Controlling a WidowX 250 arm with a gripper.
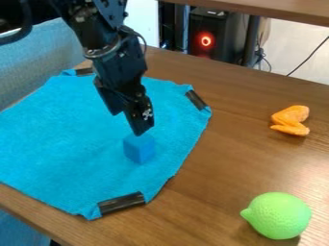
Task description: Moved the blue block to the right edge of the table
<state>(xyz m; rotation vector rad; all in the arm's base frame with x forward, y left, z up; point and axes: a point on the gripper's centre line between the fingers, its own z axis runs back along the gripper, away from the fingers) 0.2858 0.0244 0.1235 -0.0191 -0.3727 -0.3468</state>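
1. Where the block is: the blue block (pixel 139 148) looks to be sitting on the blue cloth (pixel 57 129), over in the cloth's right-hand part as the camera sees it. So it's on the cloth, well apart from the right side of the view.

2. The gripper (pixel 141 130) hangs down right at the block's top, tip pointing at it. Touching or just above? Honestly can't tell from this angle. Can't tell if it's open or closed either, so I wouldn't call it a grab.

3. Done so far, as I read it: the arm is lined up with the block, and that's about it. Nothing here proves a grip or a lift.

4. Left to do: get a hold (or a push) on the block, bring it off the cloth, take it across the bare wood of the table (pixel 225 158), set it by the right edge and let go. So basically the whole job, I'd say.

5. Stuff to watch: the orange pieces (pixel 291 120) and the green lime (pixel 277 215) both sit over on the right side, apart from each other. I'd aim between them. If it's a push rather than a lift, the soft cloth might bunch up.
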